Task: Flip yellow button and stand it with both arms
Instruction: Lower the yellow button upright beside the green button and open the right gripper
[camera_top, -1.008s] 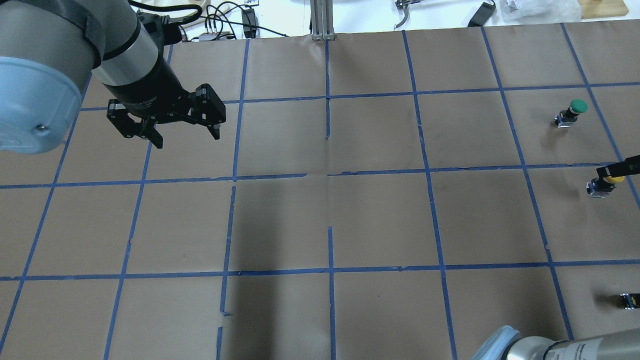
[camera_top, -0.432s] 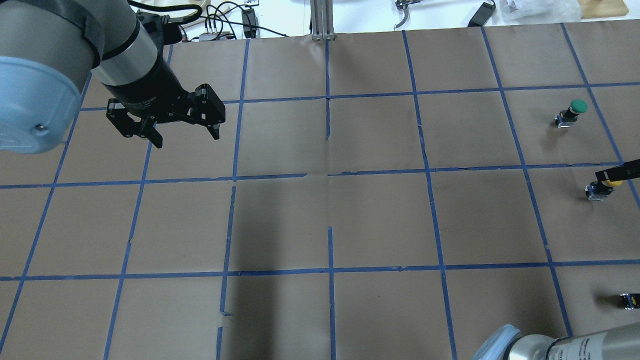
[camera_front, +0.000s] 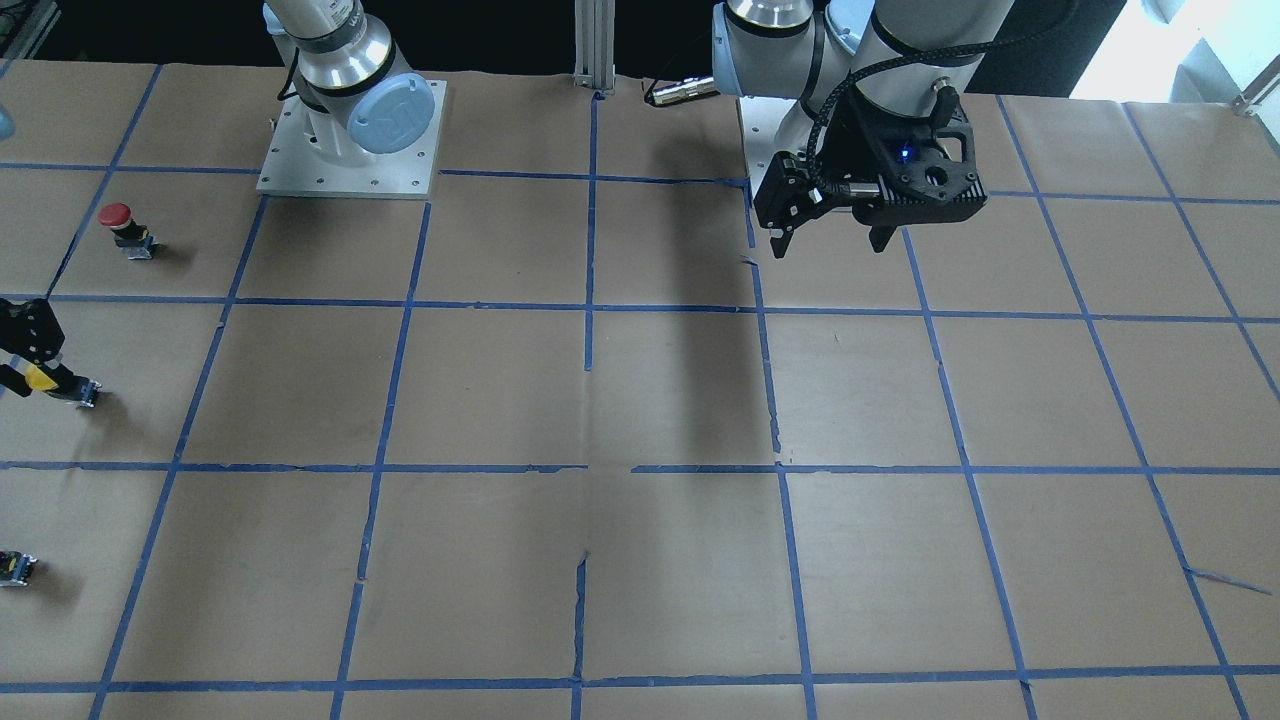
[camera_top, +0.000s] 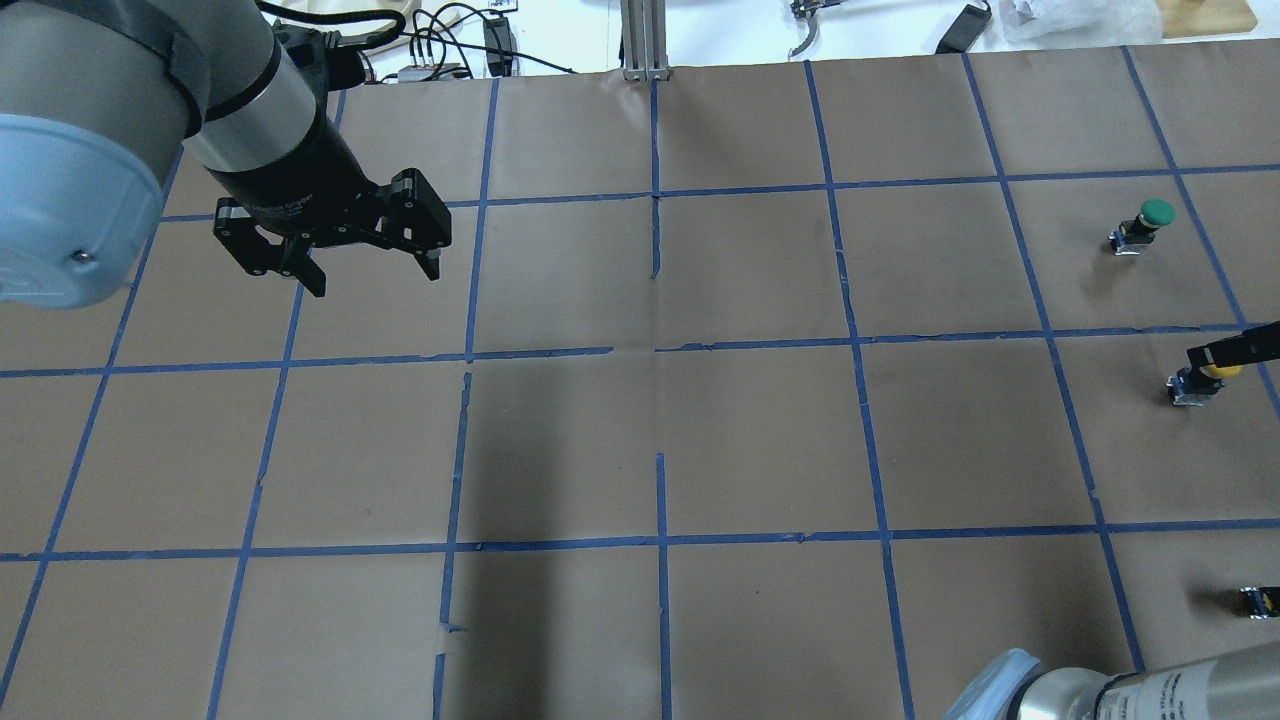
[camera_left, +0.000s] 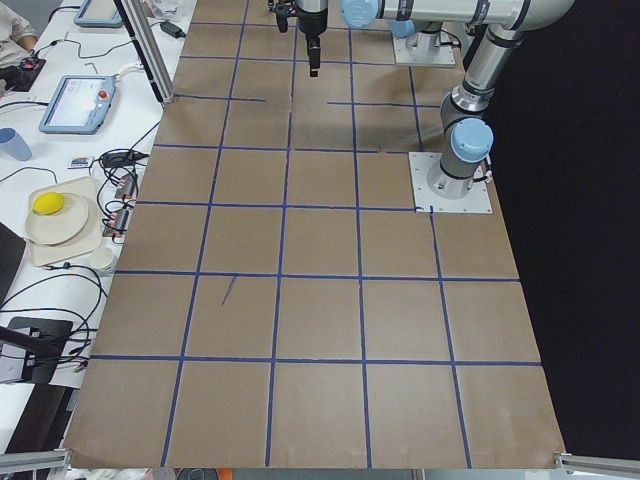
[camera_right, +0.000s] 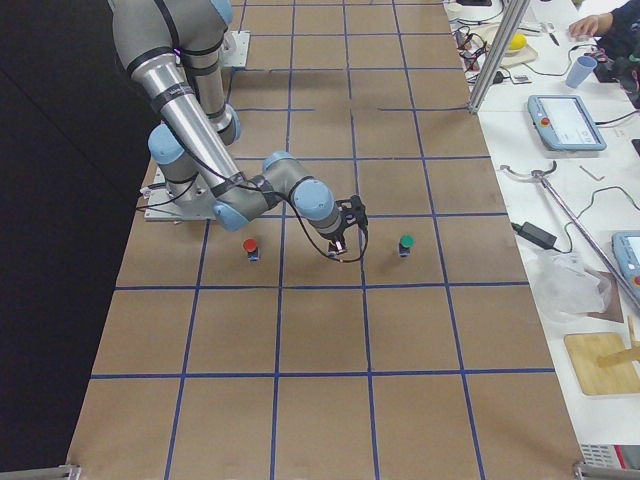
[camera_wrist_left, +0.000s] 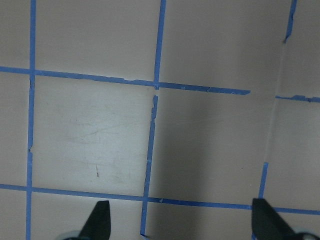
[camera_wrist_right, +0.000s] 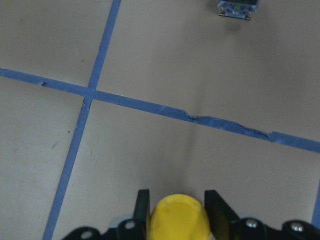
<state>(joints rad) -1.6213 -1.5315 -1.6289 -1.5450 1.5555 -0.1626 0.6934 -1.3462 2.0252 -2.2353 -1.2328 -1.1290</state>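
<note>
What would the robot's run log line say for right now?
right fingers: shut on yellow button cap | left fingers: open, empty, far away | red button: upright | green button: upright

brown table (camera_top: 760, 440) gridded with blue tape (camera_top: 760, 343); yellow button (camera_wrist_right: 179, 219), green button (camera_top: 1145, 224), red button (camera_front: 124, 229) (caps only).

Both arms are grey-silver tubes with round, light blue caps on the joints. The left arm (camera_top: 250, 110) has a small screw (camera_top: 82, 256) in its big cap and white lettering on its black wrist. A black cable (camera_front: 850, 90) leads to the left tool (camera_front: 828, 247), which is black and ribbed, with a blue light. The right arm (camera_front: 335, 45) has a square grey base plate (camera_front: 290, 175) with small screws. The right tool (camera_wrist_right: 177, 200) has black fingers (camera_wrist_right: 143, 207).
</note>
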